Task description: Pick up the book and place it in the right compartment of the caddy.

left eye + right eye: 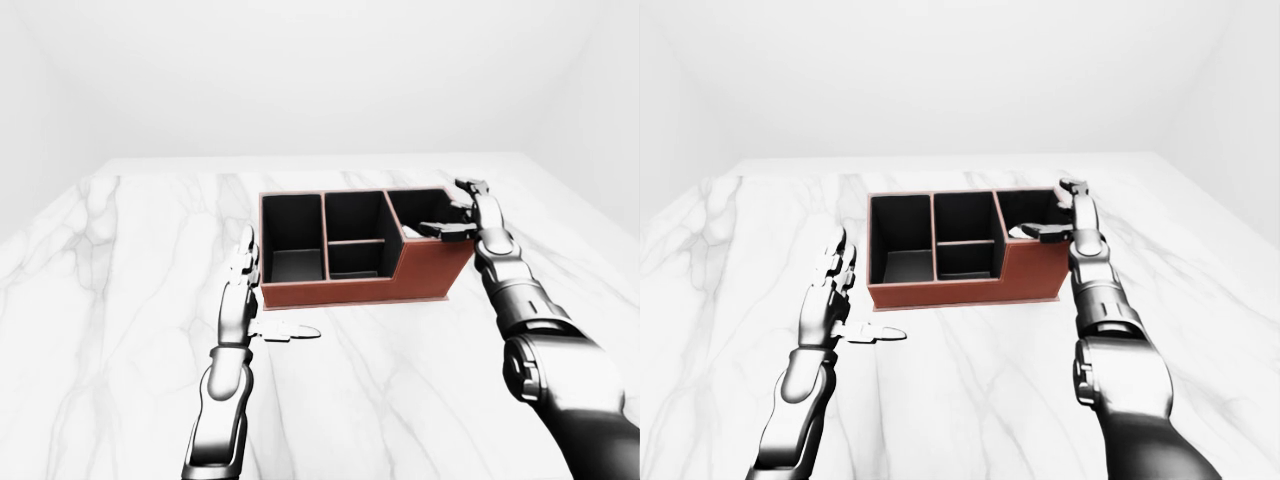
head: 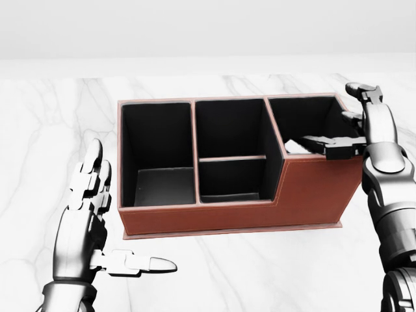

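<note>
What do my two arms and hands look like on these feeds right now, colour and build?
Both arms are glossy silver-grey metal with darker joints. The left hand has four segmented, jointed fingers and a thumb, with rounded pale tips. The right hand is the same build, on a ribbed cylindrical forearm; its upper arm is bulkier and darker grey. No cables, markings or sleeves show.
</note>
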Controlling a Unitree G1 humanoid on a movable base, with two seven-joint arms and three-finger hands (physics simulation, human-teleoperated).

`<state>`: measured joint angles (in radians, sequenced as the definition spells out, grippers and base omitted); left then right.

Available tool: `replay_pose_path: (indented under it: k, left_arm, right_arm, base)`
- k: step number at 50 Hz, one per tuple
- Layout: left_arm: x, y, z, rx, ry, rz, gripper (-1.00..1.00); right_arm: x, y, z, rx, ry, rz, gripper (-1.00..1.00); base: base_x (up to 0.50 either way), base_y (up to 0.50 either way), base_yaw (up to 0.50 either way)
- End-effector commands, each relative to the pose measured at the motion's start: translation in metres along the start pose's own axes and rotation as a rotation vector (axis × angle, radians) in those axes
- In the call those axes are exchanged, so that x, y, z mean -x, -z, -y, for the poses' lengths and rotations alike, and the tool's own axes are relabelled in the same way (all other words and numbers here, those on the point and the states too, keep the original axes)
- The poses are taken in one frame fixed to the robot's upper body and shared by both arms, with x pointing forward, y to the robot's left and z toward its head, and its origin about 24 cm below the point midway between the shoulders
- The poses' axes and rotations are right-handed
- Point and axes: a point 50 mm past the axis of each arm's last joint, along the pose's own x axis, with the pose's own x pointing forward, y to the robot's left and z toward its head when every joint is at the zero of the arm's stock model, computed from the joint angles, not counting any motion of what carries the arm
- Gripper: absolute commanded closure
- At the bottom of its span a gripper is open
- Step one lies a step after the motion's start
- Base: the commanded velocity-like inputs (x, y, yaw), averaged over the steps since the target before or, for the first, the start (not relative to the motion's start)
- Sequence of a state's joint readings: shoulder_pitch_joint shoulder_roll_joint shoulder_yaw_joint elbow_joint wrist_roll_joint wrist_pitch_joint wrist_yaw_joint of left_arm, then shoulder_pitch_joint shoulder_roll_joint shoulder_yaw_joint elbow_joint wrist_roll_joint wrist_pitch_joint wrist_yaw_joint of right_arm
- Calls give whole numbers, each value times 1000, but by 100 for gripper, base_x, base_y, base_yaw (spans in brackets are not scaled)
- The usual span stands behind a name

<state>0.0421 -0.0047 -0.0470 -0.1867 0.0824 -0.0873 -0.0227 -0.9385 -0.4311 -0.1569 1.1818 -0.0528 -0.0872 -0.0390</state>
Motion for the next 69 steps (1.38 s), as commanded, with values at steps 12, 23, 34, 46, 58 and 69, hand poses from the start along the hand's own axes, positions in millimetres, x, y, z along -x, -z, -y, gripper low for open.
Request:
replay_pose_path:
  k: [12, 23, 34, 46, 58, 69]
  left_arm:
    - [2, 0, -1, 13, 3, -2, -100]
    - [2, 3, -1, 14, 2, -14, -100]
    - [2, 3, -1, 14, 3, -15, -100]
    - [2, 1, -2, 10, 1, -7, -100]
    - [2, 0, -2, 10, -2, -1, -100]
    - [3, -2, -1, 10, -1, 8, -100]
  right_arm:
    - [0, 0, 7, -42, 30, -3, -100]
    - [3, -59, 23, -114, 39, 245, -100]
    - [46, -120, 46, -202, 66, 546, -100]
    - [141, -175, 58, -318, 44, 1025, -100]
    - [228, -181, 56, -344, -1, 1338, -100]
    - [290, -175, 73, -574, -158, 1311, -100]
  base:
    - [0, 0, 0]
    - [0, 0, 0]
    - [0, 0, 0]
    - [0, 0, 0]
    - [0, 0, 0]
    - [0, 0, 0]
